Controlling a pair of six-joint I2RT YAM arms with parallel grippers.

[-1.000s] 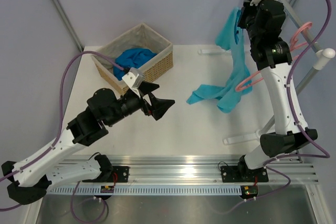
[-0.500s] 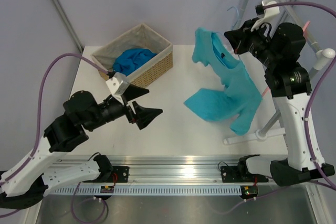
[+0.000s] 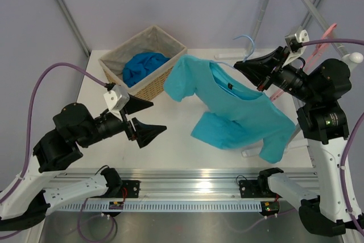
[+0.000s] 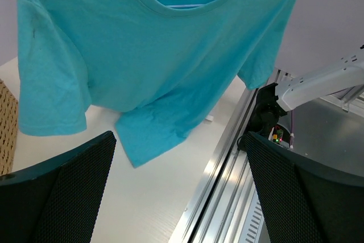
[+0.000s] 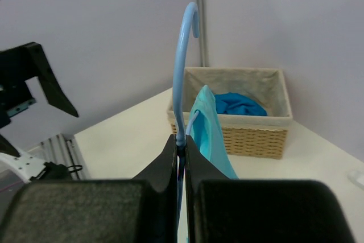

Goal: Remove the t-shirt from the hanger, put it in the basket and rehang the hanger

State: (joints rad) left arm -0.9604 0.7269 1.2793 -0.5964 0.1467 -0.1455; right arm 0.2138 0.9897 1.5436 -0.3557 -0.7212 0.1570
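The light teal t-shirt (image 3: 233, 112) hangs spread out on the thin light-blue hanger (image 3: 245, 46), held above the table's middle. Its dark neck label faces up. My right gripper (image 3: 245, 68) is shut on the hanger's neck just below the hook (image 5: 183, 72), and the shirt's shoulder (image 5: 207, 123) shows beside the fingers. My left gripper (image 3: 145, 119) stands wide open to the left of the shirt, apart from it. In the left wrist view the t-shirt (image 4: 148, 55) fills the upper frame beyond the open fingers (image 4: 62, 192), its lower hem over the table.
A wicker basket (image 3: 170, 66) holding a darker blue cloth (image 3: 142, 65) stands at the back left. A pink hanger (image 3: 318, 44) hangs on a white rack (image 3: 350, 58) at the right. The metal rail (image 3: 199, 183) runs along the near edge.
My right arm has swung the hanger and t-shirt leftward and toward the near edge, from beside the rack to over the table's middle. My left arm has drawn back toward the left.
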